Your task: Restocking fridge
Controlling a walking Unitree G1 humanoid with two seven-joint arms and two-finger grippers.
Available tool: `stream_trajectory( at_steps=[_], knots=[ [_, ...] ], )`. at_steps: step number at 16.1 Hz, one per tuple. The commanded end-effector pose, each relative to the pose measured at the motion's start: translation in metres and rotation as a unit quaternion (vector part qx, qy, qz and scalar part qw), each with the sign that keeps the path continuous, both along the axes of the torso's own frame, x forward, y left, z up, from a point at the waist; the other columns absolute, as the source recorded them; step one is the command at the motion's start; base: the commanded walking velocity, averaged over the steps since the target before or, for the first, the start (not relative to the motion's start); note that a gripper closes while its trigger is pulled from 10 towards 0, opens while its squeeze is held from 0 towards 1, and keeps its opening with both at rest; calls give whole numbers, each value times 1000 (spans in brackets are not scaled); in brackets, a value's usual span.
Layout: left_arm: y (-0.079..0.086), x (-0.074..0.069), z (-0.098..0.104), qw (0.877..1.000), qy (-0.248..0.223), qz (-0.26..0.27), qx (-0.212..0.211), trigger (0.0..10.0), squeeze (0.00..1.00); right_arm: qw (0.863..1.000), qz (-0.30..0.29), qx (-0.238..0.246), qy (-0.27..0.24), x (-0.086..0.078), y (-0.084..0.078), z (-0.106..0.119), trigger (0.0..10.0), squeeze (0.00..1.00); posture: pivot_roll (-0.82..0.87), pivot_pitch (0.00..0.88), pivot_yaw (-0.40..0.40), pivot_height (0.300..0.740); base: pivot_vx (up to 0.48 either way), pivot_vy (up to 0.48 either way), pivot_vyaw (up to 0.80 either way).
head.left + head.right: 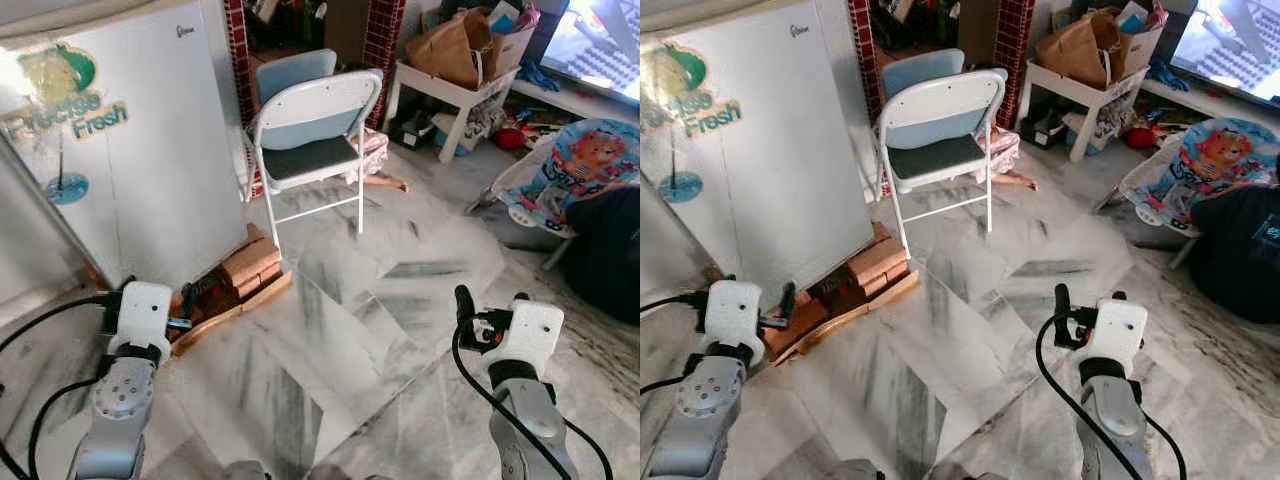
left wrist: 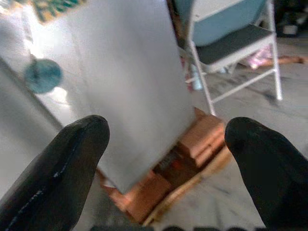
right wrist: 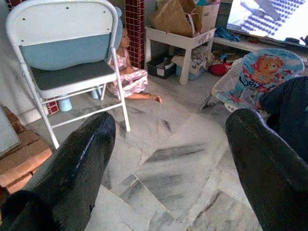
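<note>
I hold both tools wide and empty: left tool (image 2: 163, 159) faces the shut fridge (image 1: 140, 150) on bricks (image 1: 250, 265), probably for reaching its door; right tool (image 3: 168, 159) faces open floor.

fridge (image 1: 130, 150) top cropped, left wrist view blurred

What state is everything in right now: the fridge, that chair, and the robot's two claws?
White fridge: door shut, standing on bricks.
Pale blue folding metal chair: unfolded, upright, seat bare.
Brown paper bag: upright on the white side table.
Left gripper: open, holding nothing.
Right gripper: open, holding nothing.
</note>
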State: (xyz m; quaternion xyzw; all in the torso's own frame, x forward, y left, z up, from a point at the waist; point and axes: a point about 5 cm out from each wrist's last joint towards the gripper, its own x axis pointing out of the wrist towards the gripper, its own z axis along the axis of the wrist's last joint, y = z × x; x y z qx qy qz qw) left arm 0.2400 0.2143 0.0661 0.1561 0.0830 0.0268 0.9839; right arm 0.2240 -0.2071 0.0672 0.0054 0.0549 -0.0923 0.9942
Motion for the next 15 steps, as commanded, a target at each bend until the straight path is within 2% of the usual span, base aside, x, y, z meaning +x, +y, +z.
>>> stream_trajectory(
  at_steps=[1, 2, 4, 6, 8, 10, 11, 12, 13, 15],
  knots=[
    [-6, 0, 0, 1000, 6, -25, 0, 10000, 0, 1000, 12, -5, 7, 2, 0, 0, 10000, 0, 79, 46, -62, 740, 0, 0, 0],
    [-11, -1, 0, 998, 12, -60, 5, 10000, 0, 1000, 24, -10, 12, 3, 1, 0, 10000, 0, 83, 48, -78, 740, 0, 0, 0],
    [-12, -4, 0, 997, 18, -75, 7, 10000, 0, 1000, 20, -12, 18, 2, -2, -1, 10000, 0, 92, 52, -99, 740, 0, 0, 0],
    [-15, -10, -4, 997, 23, -75, 5, 10000, 0, 999, 5, -6, 35, -1, -9, -7, 10000, 0, 110, 37, -115, 740, 0, 0, 0],
    [-18, -12, -2, 997, 8, -71, 16, 10000, 0, 1000, 9, -8, 25, 4, -7, -6, 10000, 0, 116, 30, -115, 740, 0, 0, 0],
    [-19, -12, 1, 999, -6, -44, 13, 10000, 0, 1000, -5, -6, 18, 7, -7, -7, 10000, 0, 109, 14, -74, 740, 0, 0, 0],
    [-18, -9, 1, 1000, -14, -4, 6, 10000, 0, 1000, -8, -9, 11, 10, -6, -5, 10000, 0, 111, 11, -54, 740, 0, 0, 0],
    [-23, -3, 1, 1000, -16, -2, 0, 10000, 0, 1000, -7, -14, 6, 11, -7, -3, 10000, 0, 99, 10, -43, 740, 0, 0, 0],
    [-30, 2, 2, 1000, -17, -23, -2, 10000, 0, 1000, -7, -17, 4, 10, -9, -2, 10000, 0, 90, 15, -36, 740, 0, 0, 0],
    [-36, 7, 1, 997, -8, -70, 20, 10000, 0, 1000, -15, -24, 8, 2, -15, -4, 10000, 0, 56, 21, -5, 740, 0, 0, 0]
  ],
)
